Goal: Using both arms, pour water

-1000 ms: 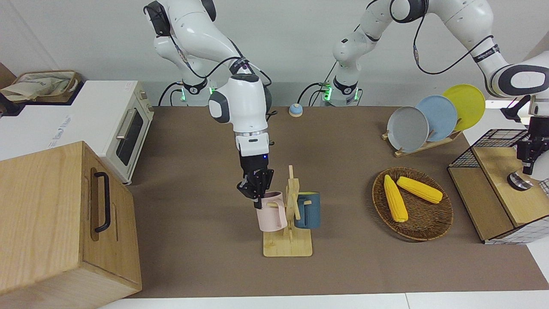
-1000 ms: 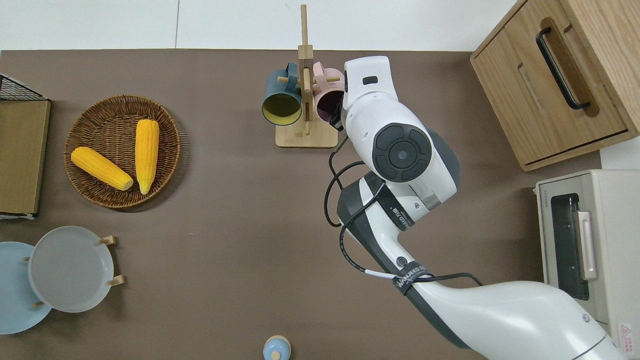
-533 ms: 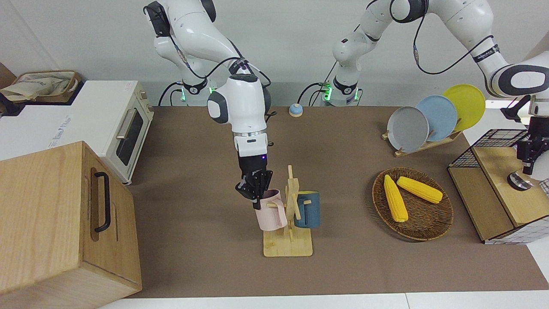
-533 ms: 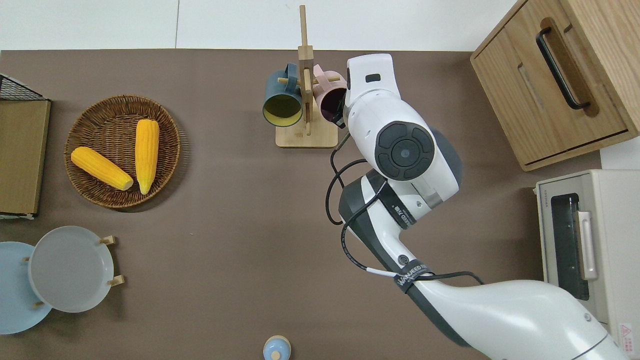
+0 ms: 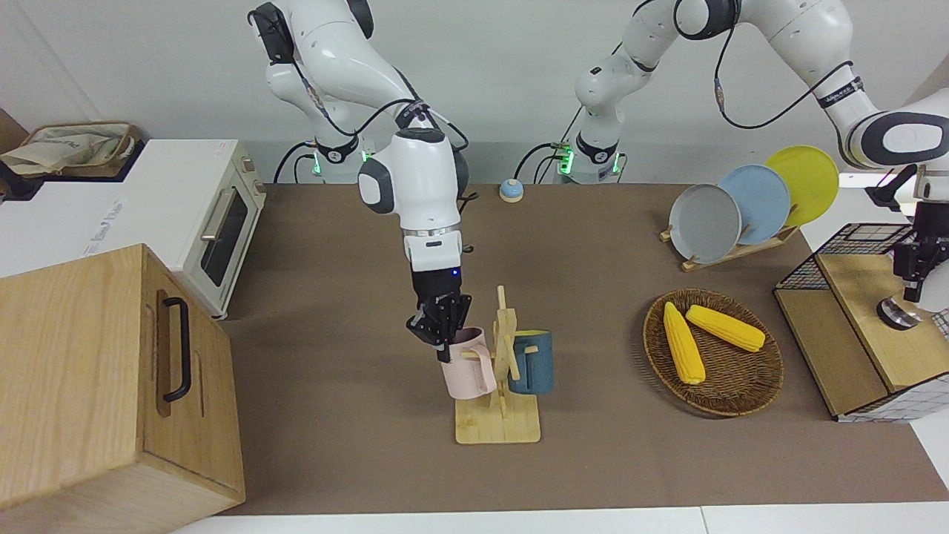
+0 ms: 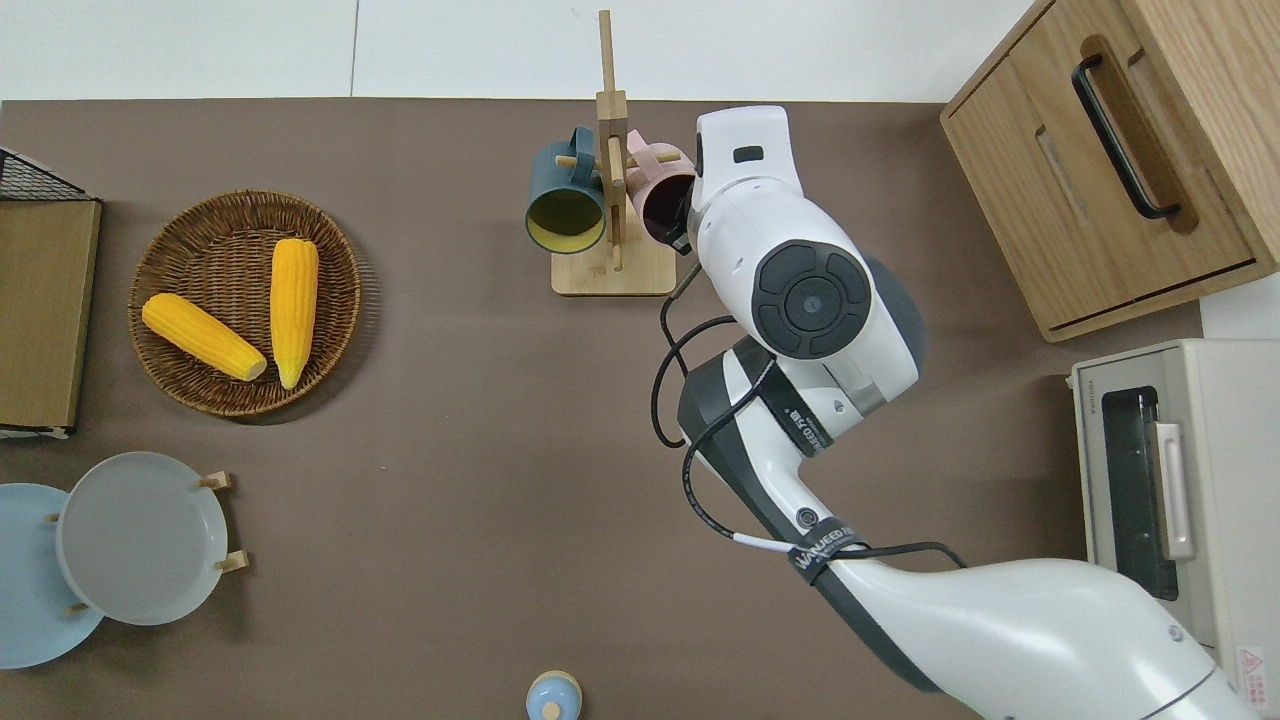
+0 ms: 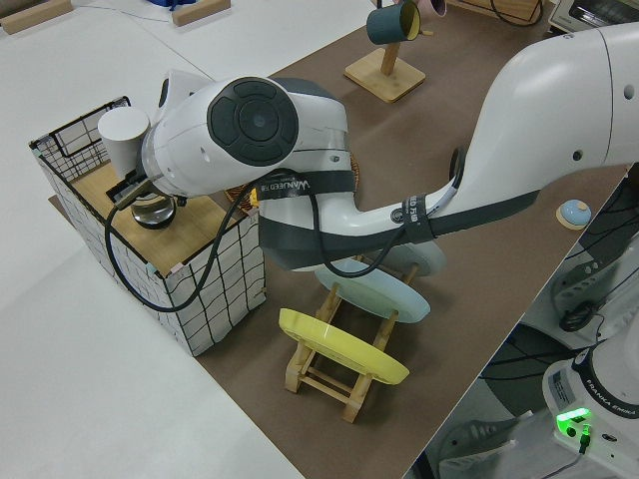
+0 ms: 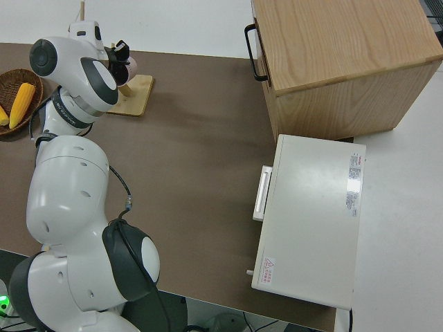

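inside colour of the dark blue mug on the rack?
Yellow inside the dark blue mug, clearest in the overhead view.

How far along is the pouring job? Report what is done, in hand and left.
Done: nothing poured yet. In hand: the right gripper grips the rim of the pink mug, which is not yet off the wooden rack. The left gripper grips a white and metal vessel on the wooden shelf. Left: free the mug, pick up the vessel, pour.
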Available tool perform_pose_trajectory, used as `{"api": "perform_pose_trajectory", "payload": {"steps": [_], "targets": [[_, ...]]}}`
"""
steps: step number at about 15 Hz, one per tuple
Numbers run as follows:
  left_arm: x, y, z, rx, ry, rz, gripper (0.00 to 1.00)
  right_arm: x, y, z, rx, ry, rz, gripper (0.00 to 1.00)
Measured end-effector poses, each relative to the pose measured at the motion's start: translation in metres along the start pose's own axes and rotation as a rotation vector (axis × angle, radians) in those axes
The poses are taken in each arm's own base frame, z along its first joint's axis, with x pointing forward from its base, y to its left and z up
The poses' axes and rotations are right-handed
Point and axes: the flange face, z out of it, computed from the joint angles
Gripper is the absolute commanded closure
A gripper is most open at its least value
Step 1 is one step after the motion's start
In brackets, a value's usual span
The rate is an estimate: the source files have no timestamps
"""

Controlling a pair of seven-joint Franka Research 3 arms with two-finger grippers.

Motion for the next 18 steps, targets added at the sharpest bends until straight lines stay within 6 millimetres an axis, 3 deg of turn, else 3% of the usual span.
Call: {"api": "perform_pose_trajectory", "payload": {"steps": [18], "targets": [[0.0082, 0.0037, -0.0068, 0.001, 0.015, -0.014, 1.00, 0.0009, 0.0001, -0.0012, 0.002, 0.002, 0.004, 1.000]]}}
